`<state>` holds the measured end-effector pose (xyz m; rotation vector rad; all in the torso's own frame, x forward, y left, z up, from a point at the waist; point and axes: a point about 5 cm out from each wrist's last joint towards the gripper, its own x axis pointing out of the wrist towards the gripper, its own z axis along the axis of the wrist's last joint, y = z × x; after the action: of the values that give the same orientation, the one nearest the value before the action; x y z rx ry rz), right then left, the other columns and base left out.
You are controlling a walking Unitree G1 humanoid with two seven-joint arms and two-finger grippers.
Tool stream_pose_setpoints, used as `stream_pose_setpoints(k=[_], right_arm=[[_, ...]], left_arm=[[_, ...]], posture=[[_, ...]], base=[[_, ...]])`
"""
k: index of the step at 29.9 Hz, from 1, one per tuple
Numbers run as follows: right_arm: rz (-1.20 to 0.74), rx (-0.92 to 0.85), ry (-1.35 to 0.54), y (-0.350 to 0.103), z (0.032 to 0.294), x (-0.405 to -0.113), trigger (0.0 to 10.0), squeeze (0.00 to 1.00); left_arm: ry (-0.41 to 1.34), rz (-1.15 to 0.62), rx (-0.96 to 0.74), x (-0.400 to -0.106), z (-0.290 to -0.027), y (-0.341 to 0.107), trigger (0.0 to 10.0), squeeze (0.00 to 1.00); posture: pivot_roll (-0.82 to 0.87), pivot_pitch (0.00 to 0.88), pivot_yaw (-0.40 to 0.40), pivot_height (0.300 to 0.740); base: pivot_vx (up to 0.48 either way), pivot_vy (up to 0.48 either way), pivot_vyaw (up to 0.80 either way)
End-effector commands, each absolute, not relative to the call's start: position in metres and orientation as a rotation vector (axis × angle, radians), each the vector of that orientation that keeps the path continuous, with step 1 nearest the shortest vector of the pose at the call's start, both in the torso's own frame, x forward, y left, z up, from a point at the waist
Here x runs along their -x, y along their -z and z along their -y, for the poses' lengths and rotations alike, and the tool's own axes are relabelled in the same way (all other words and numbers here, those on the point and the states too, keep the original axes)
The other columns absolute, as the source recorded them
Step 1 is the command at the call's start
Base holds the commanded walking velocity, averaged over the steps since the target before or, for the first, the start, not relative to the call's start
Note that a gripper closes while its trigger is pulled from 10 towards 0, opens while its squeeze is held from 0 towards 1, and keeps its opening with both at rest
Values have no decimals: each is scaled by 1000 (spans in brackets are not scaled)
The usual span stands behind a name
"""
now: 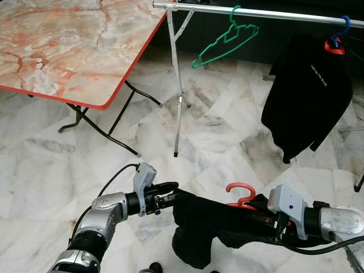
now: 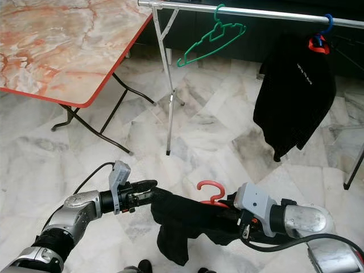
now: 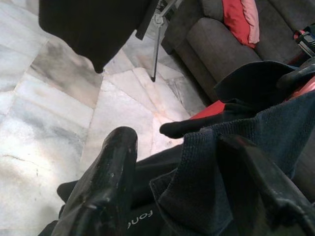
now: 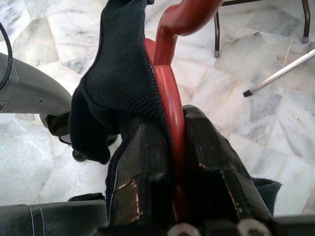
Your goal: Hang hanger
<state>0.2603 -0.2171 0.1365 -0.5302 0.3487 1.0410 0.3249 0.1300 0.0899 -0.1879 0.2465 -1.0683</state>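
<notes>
Red hanger (image 4: 170, 93) between right end effector (image 4: 179, 147) fingers

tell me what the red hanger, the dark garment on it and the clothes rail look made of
Red hanger: likely plastic, smooth with a soft sheen and rounded moulded edges. Dark garment: knitted fabric, matte, with fine ribbing along its hem. Clothes rail: metal tube, silvery and reflective, probably steel or aluminium.
</notes>
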Motion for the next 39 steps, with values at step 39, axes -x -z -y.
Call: stream_pose_setpoints(k=[39], right_arm=[[-286, 546, -754, -145, 231, -291, 10000, 0]], left_arm=[[896, -182, 282, -330, -140, -93, 0, 0]], posture=[[-67, 271, 48, 740]], base=[[0, 0, 0]])
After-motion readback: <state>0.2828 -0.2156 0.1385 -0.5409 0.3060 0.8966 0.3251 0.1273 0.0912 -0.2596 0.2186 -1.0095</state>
